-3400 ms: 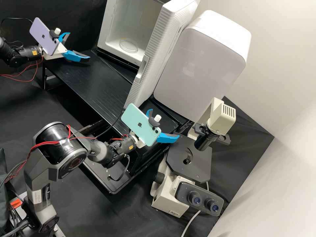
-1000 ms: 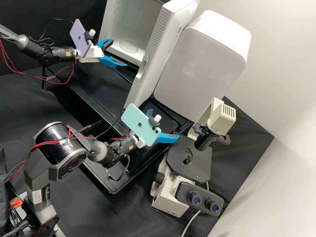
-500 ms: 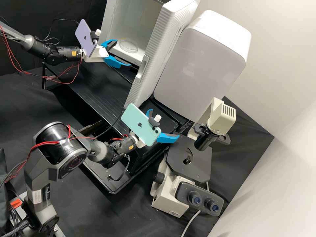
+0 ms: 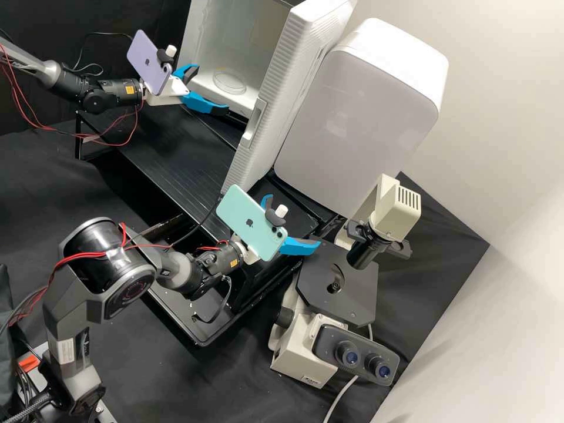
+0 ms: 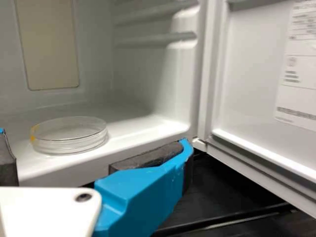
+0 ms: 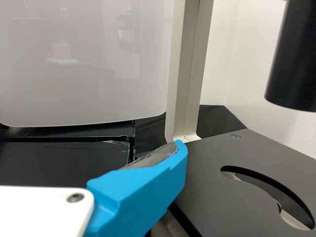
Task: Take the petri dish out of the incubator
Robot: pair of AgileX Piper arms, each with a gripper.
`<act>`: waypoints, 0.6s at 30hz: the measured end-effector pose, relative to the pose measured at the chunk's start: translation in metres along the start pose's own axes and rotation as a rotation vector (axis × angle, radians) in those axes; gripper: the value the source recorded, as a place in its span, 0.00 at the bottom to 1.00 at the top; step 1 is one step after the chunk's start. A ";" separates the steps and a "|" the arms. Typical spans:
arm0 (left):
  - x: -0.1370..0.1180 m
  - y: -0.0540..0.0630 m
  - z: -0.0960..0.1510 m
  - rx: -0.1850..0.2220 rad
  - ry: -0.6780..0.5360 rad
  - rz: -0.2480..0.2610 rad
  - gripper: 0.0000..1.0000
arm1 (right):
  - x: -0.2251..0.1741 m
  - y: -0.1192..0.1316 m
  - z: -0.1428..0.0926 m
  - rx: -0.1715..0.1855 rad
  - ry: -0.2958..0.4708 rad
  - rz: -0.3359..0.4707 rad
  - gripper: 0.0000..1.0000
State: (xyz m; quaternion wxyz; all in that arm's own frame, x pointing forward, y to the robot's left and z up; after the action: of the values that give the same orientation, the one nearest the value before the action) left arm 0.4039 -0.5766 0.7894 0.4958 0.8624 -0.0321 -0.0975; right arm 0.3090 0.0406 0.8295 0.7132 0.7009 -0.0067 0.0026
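White incubator (image 4: 202, 35), door (image 4: 291, 82) swung open, at the far end of the black bench (image 4: 170, 155). The microscope (image 4: 305, 346) stands just ahead of the right gripper (image 4: 292, 223).

Right gripper: fingers apart, nothing between them, hanging over the microscope stage (image 6: 237, 163), well apart from the incubator mouth.

Left gripper (image 4: 210, 88): fingers spread wide and empty, at the chamber threshold.

Key relation: the petri dish (image 5: 69, 134) lies flat on the chamber floor, straight ahead of the left fingers and inside the gap between their lines, untouched. One blue finger (image 5: 148, 190) sits at the front of the sill, seemingly a little below dish level. The dish is round, so it has no long axis to align to and any grip across the rim would do. The left arm is far nearer. Judged next move: forward and slightly up, then close across the rim.

Change: 3.4 s ago the left gripper was well out along the bench, and it now stands at the mouth. Against 0.5 s ago it sits a touch higher and farther back. Dish, door and right arm are unchanged.
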 end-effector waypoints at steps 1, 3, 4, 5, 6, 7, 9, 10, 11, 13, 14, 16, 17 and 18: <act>0.002 -0.001 0.000 -0.004 0.003 -0.002 1.00 | 0.000 0.000 0.000 0.000 0.000 0.000 1.00; 0.007 -0.003 -0.001 -0.013 0.011 -0.015 1.00 | 0.000 0.000 0.000 0.000 0.000 0.000 1.00; 0.009 -0.005 -0.001 -0.015 0.016 -0.026 1.00 | 0.000 0.000 0.000 0.000 0.000 0.000 1.00; 0.011 -0.005 -0.002 -0.013 0.024 -0.031 1.00 | 0.000 0.000 0.000 0.000 0.000 0.000 1.00; 0.014 -0.006 -0.002 -0.011 0.030 -0.036 1.00 | 0.000 0.000 0.000 0.000 0.000 0.000 1.00; 0.016 -0.006 -0.002 -0.009 0.036 -0.032 1.00 | 0.000 0.000 0.000 0.000 0.000 0.000 1.00; 0.020 -0.004 -0.003 -0.015 0.047 -0.031 1.00 | 0.000 0.000 0.000 0.000 0.000 0.000 1.00; 0.023 -0.002 -0.003 -0.020 0.054 -0.031 1.00 | 0.000 0.000 0.000 0.000 0.000 0.000 1.00; 0.026 -0.002 -0.003 -0.023 0.060 -0.034 1.00 | 0.000 0.000 0.000 0.000 0.000 0.000 1.00; 0.032 0.000 -0.003 -0.028 0.071 -0.024 1.00 | 0.000 0.000 0.000 0.000 0.000 0.000 1.00; 0.034 0.002 -0.003 -0.029 0.076 -0.020 1.00 | 0.000 0.000 0.000 0.000 0.000 0.000 1.00; 0.039 0.003 -0.004 -0.035 0.091 -0.013 1.00 | 0.000 0.000 0.000 0.000 0.000 0.000 1.00; 0.041 0.005 -0.004 -0.040 0.098 -0.010 1.00 | 0.000 0.000 0.000 0.000 0.000 0.000 1.00; 0.044 0.006 -0.004 -0.045 0.105 -0.013 1.00 | 0.000 0.000 0.000 0.000 0.000 0.000 1.00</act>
State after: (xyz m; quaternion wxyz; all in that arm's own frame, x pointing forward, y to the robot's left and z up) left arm 0.4475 -0.5832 0.7906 0.5153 0.8552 0.0017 -0.0558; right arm 0.3090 0.0406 0.8295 0.7132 0.7009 -0.0067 0.0026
